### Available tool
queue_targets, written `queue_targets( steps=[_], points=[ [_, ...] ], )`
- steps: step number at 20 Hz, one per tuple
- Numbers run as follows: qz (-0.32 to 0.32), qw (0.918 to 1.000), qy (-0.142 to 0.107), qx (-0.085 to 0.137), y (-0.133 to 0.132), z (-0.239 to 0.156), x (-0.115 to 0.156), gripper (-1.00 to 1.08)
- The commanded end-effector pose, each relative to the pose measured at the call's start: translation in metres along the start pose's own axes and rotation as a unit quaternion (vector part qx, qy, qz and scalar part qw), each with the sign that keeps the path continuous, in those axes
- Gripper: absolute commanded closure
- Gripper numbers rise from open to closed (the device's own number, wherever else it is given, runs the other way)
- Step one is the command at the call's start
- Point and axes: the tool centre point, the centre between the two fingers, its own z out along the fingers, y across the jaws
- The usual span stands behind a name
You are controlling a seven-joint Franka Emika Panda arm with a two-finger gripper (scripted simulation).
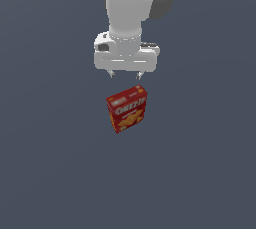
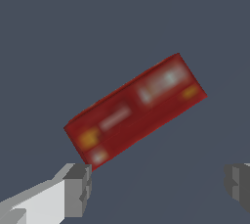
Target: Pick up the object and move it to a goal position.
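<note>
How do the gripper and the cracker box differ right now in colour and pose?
The gripper is plain white and grey; the cracker box is red with white lettering. The gripper hangs above, jaws open and empty; the cracker box stands below it on the surface, untouched. In the wrist view the box sits skewed to the line between the fingertips.

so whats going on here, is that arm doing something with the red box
A single robot arm is hanging over a small red Cheez-It box that stands on a plain dark grey surface. Its gripper is open and empty, the fingers spread wide, and in the exterior view it sits above the box without touching it. In the wrist view the box lies at an angle to the line between the fingertips, slightly left of the middle of the gap. So the pick-up hasn't happened yet.
</note>
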Motion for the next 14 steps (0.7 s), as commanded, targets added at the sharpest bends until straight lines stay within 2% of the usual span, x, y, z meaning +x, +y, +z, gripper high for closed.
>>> queue_targets(
  steps=[1, 7, 14],
  points=[
    [0.019, 0.9998, 0.000, 0.000, 0.000, 0.002, 0.001, -0.92],
    [0.084, 0.9964, 0.002, 0.001, -0.002, 0.008, 0.006, -0.92],
    [0.172, 0.9850, 0.004, 0.003, -0.003, 0.016, 0.012, -0.92]
  ],
)
